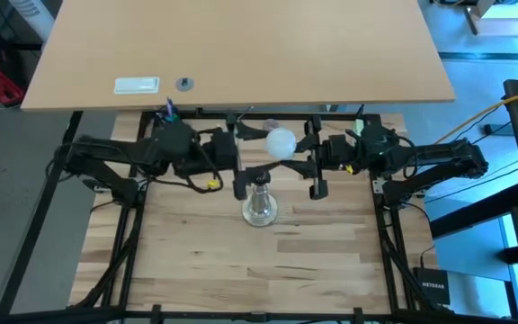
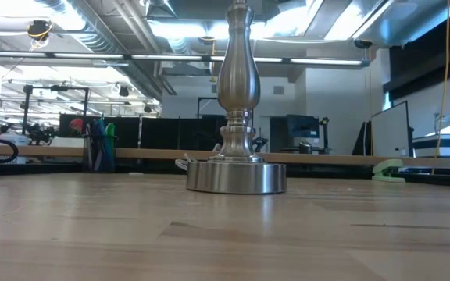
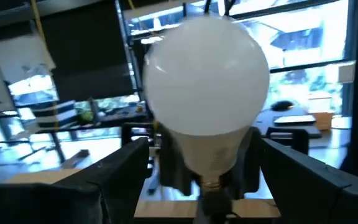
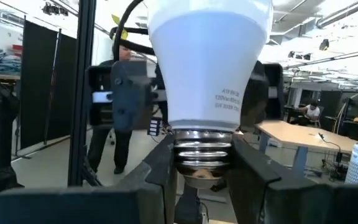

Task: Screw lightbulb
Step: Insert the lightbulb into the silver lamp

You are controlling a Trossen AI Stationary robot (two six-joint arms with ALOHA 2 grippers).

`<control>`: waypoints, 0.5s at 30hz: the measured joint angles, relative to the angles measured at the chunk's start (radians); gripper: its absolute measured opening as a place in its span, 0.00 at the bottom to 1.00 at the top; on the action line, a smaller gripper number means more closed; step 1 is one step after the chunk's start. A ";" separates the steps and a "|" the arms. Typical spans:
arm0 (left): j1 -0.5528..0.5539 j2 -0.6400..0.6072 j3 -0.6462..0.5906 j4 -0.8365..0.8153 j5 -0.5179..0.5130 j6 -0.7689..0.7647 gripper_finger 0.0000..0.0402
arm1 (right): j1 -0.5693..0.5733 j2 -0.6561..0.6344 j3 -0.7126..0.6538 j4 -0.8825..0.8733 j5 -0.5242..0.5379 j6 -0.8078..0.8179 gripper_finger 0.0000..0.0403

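In the high view the lamp stand (image 1: 259, 209) blocks mid-table, the lightbulb (image 1: 281, 142) at its 1 o'clock hemmed between both grippers (left (image 1: 238, 153), right (image 1: 313, 155)), while bare boards lie open toward 6 o'clock.

A silvery stand (image 2: 237, 176) sits on the wooden counter (image 2: 225, 234) at the centre of the frame, its round flat base resting on the surface and its curved stem rising out of the top edge. Behind it, a long pale tabletop (image 2: 92, 152) crosses mid-frame, with dark partitions and ceiling lights beyond.
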 joint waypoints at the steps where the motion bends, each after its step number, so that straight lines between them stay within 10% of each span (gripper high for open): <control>1: 0.000 0.003 -0.001 0.005 0.012 -0.003 0.72 | 0.000 0.004 0.000 0.000 -0.001 0.000 0.26; 15: 0.018 0.023 0.001 0.041 0.097 -0.005 0.72 | -0.001 0.068 -0.002 0.069 -0.017 -0.003 0.26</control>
